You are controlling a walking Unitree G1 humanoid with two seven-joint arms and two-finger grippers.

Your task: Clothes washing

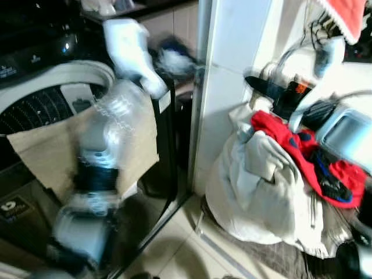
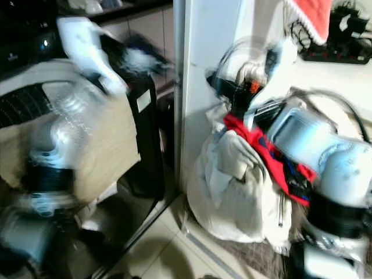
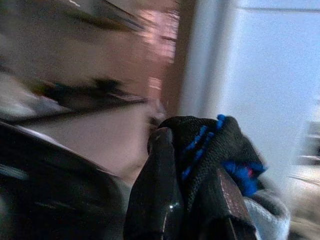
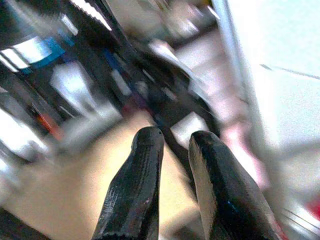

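My left gripper (image 3: 192,165) is shut on a black knitted garment (image 3: 212,142) with blue and red flecks and a grey-white part. That arm is raised and blurred, holding the garment (image 1: 173,58) beside the back right corner of the top-loading washing machine (image 1: 35,87). A beige cloth (image 1: 52,151) hangs over the machine's front rim. To the right lies a pile of cream clothes (image 1: 261,192) with a red garment (image 1: 285,136) on top. My right gripper (image 1: 272,87) hovers at the top of this pile. Its fingers (image 4: 145,165) stand close together with nothing between them.
A white pillar (image 1: 232,58) stands between the machine and the clothes pile. A red cloth with white trim (image 1: 349,14) hangs at the upper right. Pale floor tiles (image 1: 174,250) show below, in front of the pillar.
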